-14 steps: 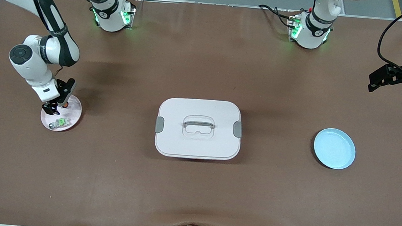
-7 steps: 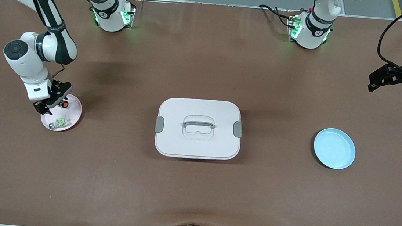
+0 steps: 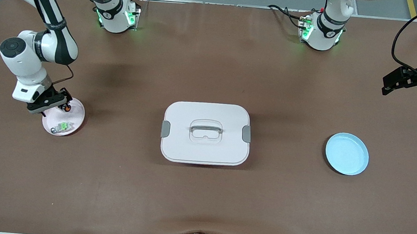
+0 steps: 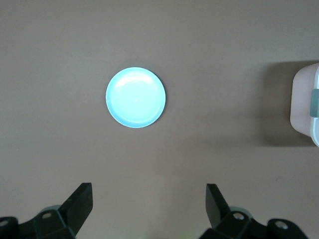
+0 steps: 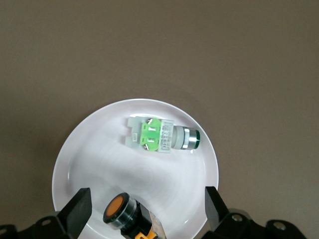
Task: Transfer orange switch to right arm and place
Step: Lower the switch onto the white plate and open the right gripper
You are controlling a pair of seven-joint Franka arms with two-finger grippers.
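Right gripper low with jaws spread; left gripper raised, spread, waiting.

A: Brown matt bench covering, smooth, faintly rippled at the camera edge. Round white glossy plate.

B: Round pale-blue plate, satin sheen. White rectangular plastic lidded box, matt, grey clips. Green-and-grey plastic switch has a shiny metal collar.

Green switch label print seemingly unreadable.
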